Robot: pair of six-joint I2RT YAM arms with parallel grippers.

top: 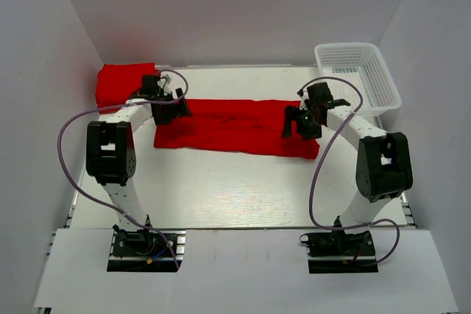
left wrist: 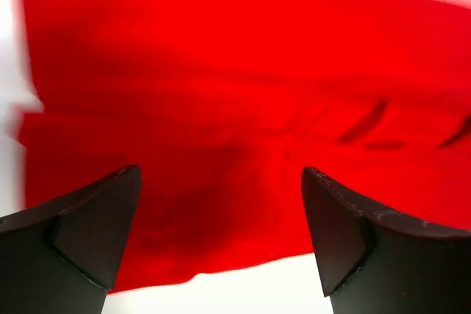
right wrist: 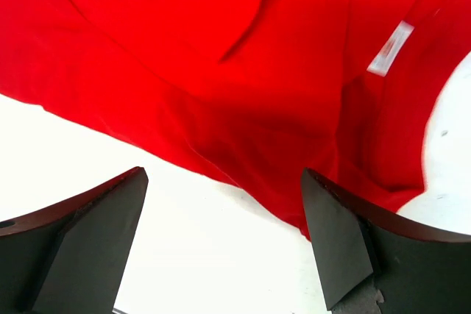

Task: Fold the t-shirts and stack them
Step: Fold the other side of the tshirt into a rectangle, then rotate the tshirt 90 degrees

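Both tools are spread wide with nothing between their fingers. My left tool hangs over one end of the long shirt and my right tool hangs over the other end. In each wrist view the red cloth lies on the desk just below and ahead of the fingertips, unpinched. It looks folded lengthwise into a band running from one tool to the other. A second shirt sits close behind the left tool, on its outer side. The basket stands behind the right tool, apart from it.

My main worry is the layers. Ahead of the right tool the hem is doubled, with creases and a white label showing. A shallow pinch there would probably catch only the top layer and peel the fold open. If one tool lifts sooner or higher than the other, I expect the band to sag in the middle and twist. The soft cloth could also slip from a light grip. Any backward swing of the left tool risks dragging the second shirt.
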